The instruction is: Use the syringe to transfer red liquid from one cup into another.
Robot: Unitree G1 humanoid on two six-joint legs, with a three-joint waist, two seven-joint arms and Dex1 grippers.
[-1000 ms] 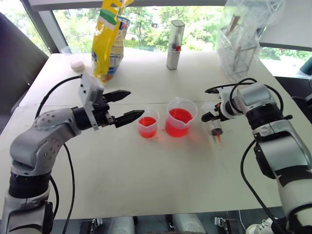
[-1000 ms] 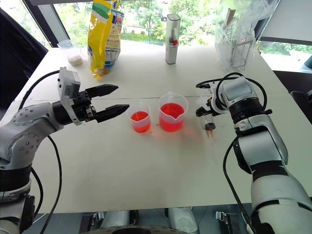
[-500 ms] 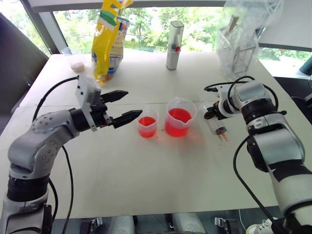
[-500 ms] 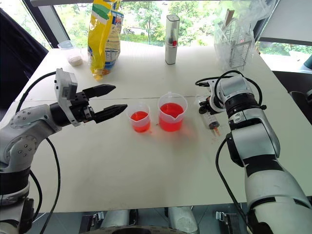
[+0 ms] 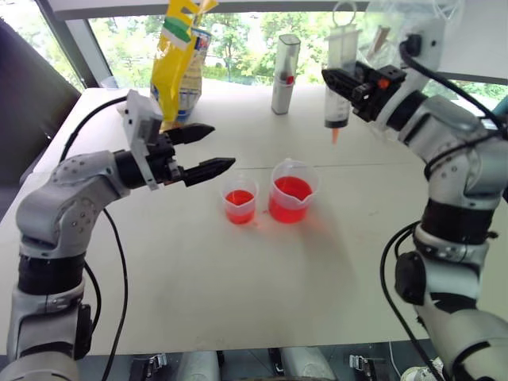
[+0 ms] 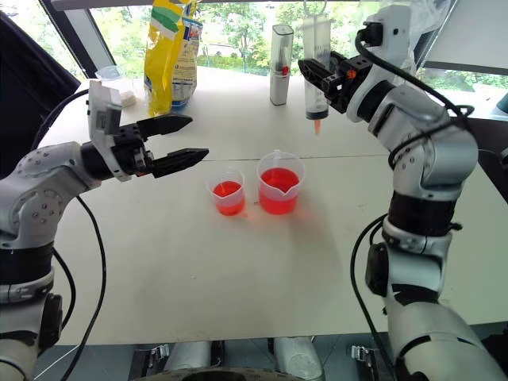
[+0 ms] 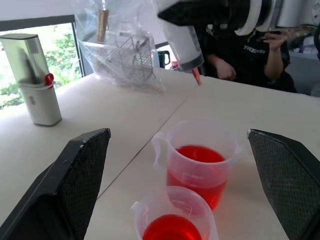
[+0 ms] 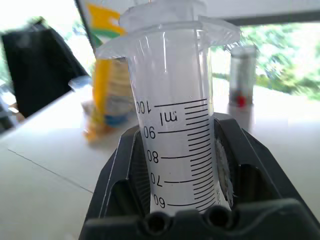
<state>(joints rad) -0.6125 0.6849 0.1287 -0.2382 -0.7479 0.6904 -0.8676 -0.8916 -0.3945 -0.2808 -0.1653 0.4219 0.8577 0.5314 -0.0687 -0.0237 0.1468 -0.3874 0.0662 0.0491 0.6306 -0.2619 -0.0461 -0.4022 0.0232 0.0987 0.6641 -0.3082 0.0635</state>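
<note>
Syringe (image 5: 338,87) held upright, upper centre-right of frame, above the desk (image 5: 238,286).

My right end effector (image 5: 355,82) is clenched on the barrel, a sound hold: rigid, light, smooth plastic that I judge may slip. Left end effector (image 5: 208,149) is released, beside the smaller beaker (image 5: 240,201) and larger beaker (image 5: 293,191), both holding red liquid (image 5: 292,190).

A lab-like test room: white table (image 5: 238,302) by big windows (image 5: 238,40), measuring beakers (image 5: 294,190).
</note>
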